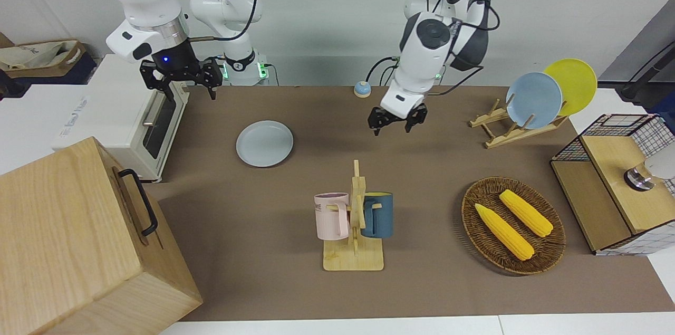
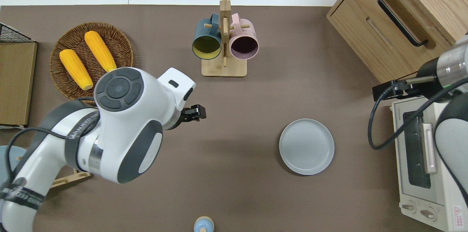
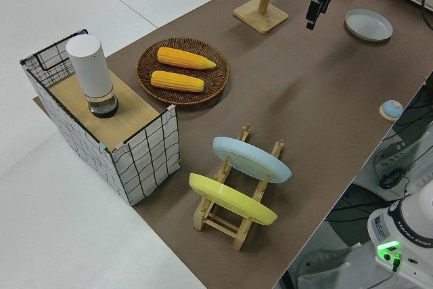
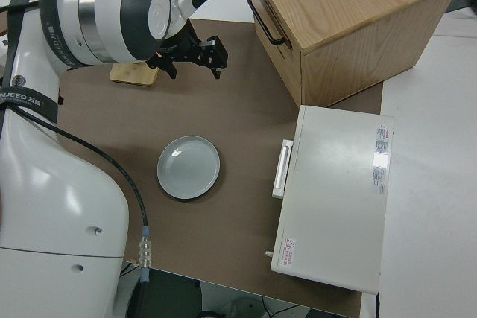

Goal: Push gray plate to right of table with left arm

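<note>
The left arm (image 2: pixel 120 129) hides part of the corn basket (image 2: pixel 73 42) overhead.

A robotics laboratory arranged as a mock kitchen is shown. Two white arms (image 1: pixel 432 34) are mounted at one long edge of a table (image 1: pixel 422 293) that is covered with a plain brown mat and bordered in white. Kitchen props are laid out on the mat: a toaster oven (image 1: pixel 132 113), a wooden box (image 1: pixel 79 235) with a black handle, a mug stand (image 1: pixel 354 229) hung with two mugs, a wicker basket (image 1: pixel 514 224) containing two corn cobs, a plate rack (image 1: pixel 519 124) and a gray plate (image 1: pixel 264 143). Bare white walls, exposed cabling (image 3: pixel 406 167) at the arm bases and green status lights (image 1: pixel 261 71) are seen around the table.
</note>
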### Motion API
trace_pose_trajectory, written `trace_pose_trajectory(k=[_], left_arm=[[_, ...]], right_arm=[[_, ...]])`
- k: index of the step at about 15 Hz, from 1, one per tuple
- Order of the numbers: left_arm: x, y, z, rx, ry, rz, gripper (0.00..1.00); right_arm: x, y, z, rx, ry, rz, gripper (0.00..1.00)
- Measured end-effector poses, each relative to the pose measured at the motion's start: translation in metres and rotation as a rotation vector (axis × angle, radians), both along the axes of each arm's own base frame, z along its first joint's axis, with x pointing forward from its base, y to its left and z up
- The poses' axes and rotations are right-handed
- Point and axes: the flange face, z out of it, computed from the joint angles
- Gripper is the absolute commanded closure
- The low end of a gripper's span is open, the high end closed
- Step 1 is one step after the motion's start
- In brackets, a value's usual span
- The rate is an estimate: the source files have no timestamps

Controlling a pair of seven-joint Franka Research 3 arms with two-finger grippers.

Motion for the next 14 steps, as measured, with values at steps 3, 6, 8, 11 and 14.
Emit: trace_pose_trajectory(k=[3, 6, 8, 11, 14], left_arm=[[0.003, 0.042, 0.014, 0.013, 0.025, -0.031, 0.01], [0.000, 0.089, 0.036, 0.020, 0.045, -0.073, 0.01], [-0.003, 0.119, 0.052, 0.020, 0.043, -0.101, 0.01], [-0.008, 0.166, 0.072, 0.018, 0.037, -0.139, 0.01], [-0.013, 0.209, 0.085, 0.014, 0.031, -0.169, 0.01]], right_arm=[[0.000, 0.000, 0.000, 0.000, 0.000, 0.000, 0.017], [0.000, 0.000, 0.000, 0.000, 0.000, 0.000, 0.017], [0.000, 0.000, 0.000, 0.000, 0.000, 0.000, 0.017], [0.000, 0.000, 0.000, 0.000, 0.000, 0.000, 0.017], [0.000, 0.000, 0.000, 0.000, 0.000, 0.000, 0.017]])
